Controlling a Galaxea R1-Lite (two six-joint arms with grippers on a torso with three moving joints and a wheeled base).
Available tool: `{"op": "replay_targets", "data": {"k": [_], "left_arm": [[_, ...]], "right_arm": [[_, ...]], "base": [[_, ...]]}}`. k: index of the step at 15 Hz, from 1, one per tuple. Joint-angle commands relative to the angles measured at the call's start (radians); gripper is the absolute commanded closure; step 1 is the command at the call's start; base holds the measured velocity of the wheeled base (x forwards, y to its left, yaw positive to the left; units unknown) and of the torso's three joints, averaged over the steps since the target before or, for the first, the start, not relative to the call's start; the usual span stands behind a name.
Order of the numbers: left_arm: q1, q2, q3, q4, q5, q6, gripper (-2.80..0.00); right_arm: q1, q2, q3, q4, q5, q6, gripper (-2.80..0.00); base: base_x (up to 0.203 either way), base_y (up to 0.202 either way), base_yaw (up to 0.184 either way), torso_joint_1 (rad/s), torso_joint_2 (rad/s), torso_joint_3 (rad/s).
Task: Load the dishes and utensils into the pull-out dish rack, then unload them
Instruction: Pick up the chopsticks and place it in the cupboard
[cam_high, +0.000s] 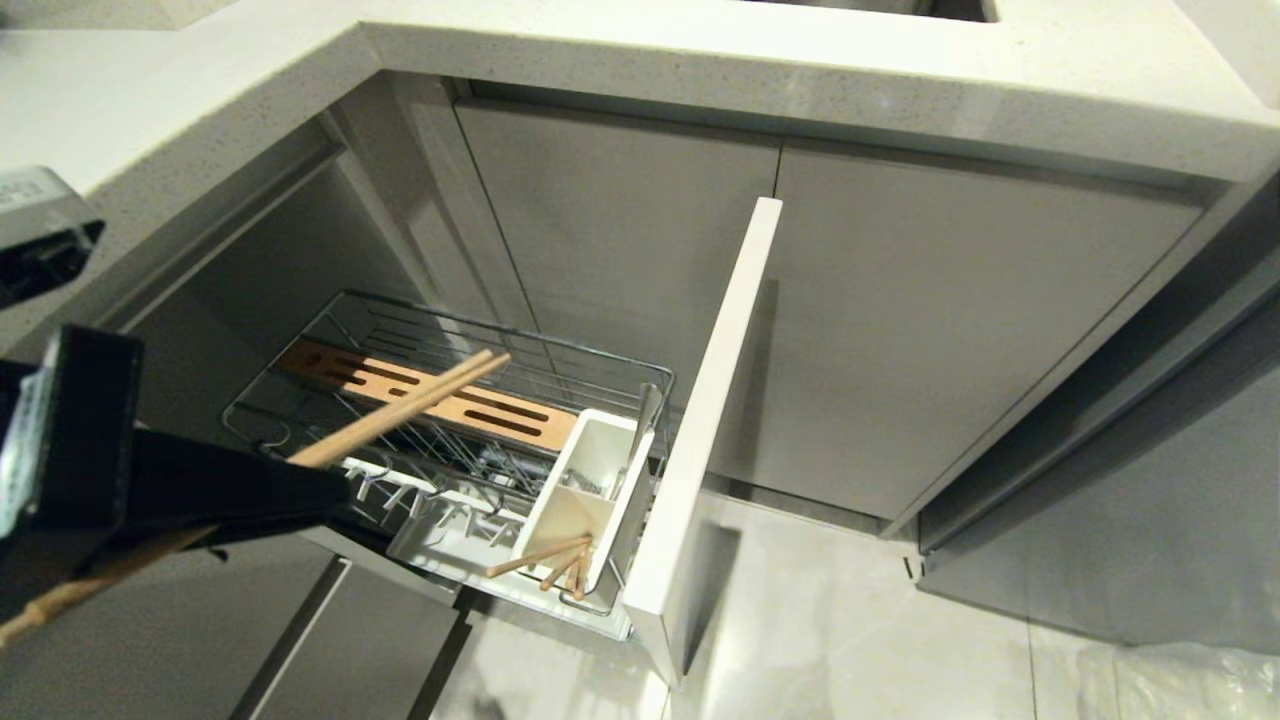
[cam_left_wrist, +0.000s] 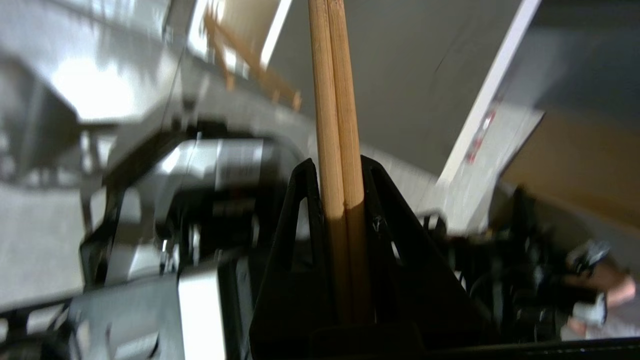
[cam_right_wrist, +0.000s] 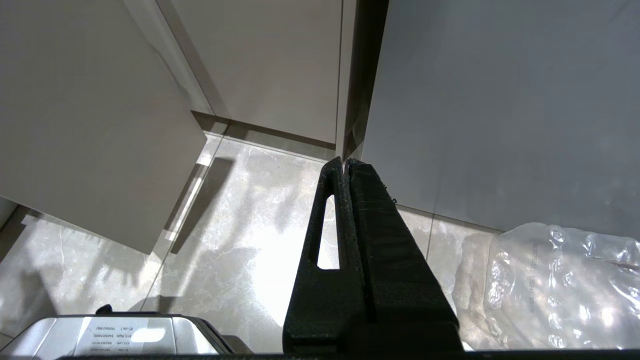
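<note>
Chopsticks pale tan wood. Rack chrome wire; its slotted strip warm orange-brown with dark slots; caddy white; front panel off-white. Cabinet doors plain grey. Countertop pale, finely speckled. Floor light marbled tile. Left gripper matt black.

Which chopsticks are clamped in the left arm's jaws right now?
The long pair of chopsticks slanting above the dish rack, clamped side by side; the other sticks lean loose in the white caddy.
</note>
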Motion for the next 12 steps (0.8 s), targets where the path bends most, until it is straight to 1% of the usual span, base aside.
{"op": "replay_targets", "data": {"k": [1, 5, 7, 10, 12], "left_arm": [[-0.001, 0.012, 0.005, 0.034, -0.014, -0.009, 0.0], [-0.001, 0.06, 0.02, 0.157, -0.039, -0.013, 0.0], [-0.001, 0.087, 0.02, 0.206, -0.104, -0.01, 0.0], [0.001, 0.141, 0.035, 0.208, -0.133, -0.008, 0.0], [0.004, 0.173, 0.032, 0.207, -0.141, -0.007, 0.0]], "right_arm": [[0.0, 0.0, 0.0, 0.0, 0.0, 0.0, 0.0], [0.0, 0.0, 0.0, 0.0, 0.0, 0.0, 0.0], [0.0, 0.0, 0.0, 0.0, 0.0, 0.0, 0.0], [0.0, 0.0, 0.0, 0.0, 0.0, 0.0, 0.0], [0.0, 0.0, 0.0, 0.0, 0.0, 0.0, 0.0]], "base": [[0.0, 0.0, 0.0, 0.0, 0.0, 0.0], [0.0, 0.0, 0.0, 0.0, 0.0, 0.0], [0.0, 0.0, 0.0, 0.0, 0.0, 0.0], [0.0, 0.0, 0.0, 0.0, 0.0, 0.0], [0.0, 0.0, 0.0, 0.0, 0.0, 0.0]]}}
